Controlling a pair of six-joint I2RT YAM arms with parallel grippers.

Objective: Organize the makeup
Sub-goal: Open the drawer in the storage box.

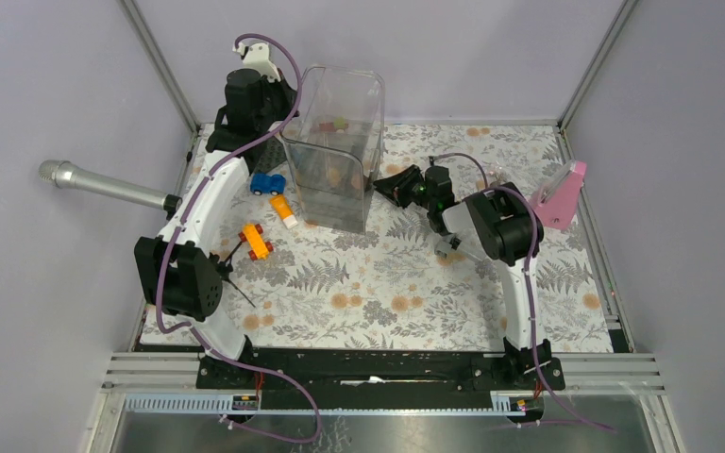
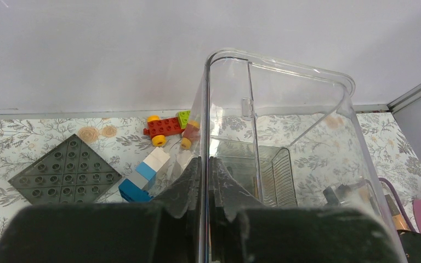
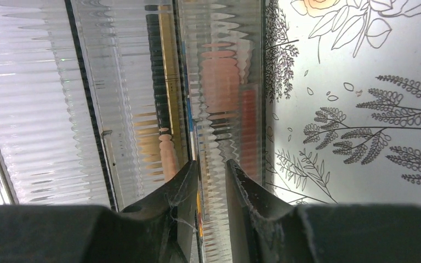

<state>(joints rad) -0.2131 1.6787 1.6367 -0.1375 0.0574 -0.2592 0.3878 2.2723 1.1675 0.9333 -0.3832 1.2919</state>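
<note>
**Clear container** point(image 1: 345, 69): a tall, transparent plastic bin. It stands upright at the back middle of the floral tablecloth point(image 1: 387, 283). Part of it is ribbed, seen best in the right wrist view.

**Contents:** the round orange spots seen through the bin are the tablecloth's printed flowers. In the right wrist view a coral colour point(image 3: 219, 76) and a tan shape point(image 3: 167, 156) waver behind the ribbing (too distorted to name further).

**Left gripper** point(image 2: 204, 161): reaches in from the back left. Its jaws are pressed together on the bin's upright wall near a rounded corner, with the thin wall pinched between the pads.

**Right gripper** point(image 3: 211, 164): sits at the bin's right side, low down. Its jaws are drawn to a narrow gap, and ribbed clear plastic fills that gap down between the fingers, but they are still closing on it.

**Other items on the cloth:**
- Left of the bin: blue toy car point(image 1: 266, 183), white-capped orange tube point(image 1: 283, 209) and orange toy car point(image 1: 256, 241).
- Behind the bin, in the left wrist view: grey studded baseplate point(image 2: 66, 172), red toy car point(image 2: 167, 127) with yellow wheels, and blue and white blocks point(image 2: 142, 176).
- At the left edge: silver microphone point(image 1: 104, 185), pointing outward.
- At the right edge: pink item point(image 1: 562, 193), standing tilted (kind not clear).
</note>
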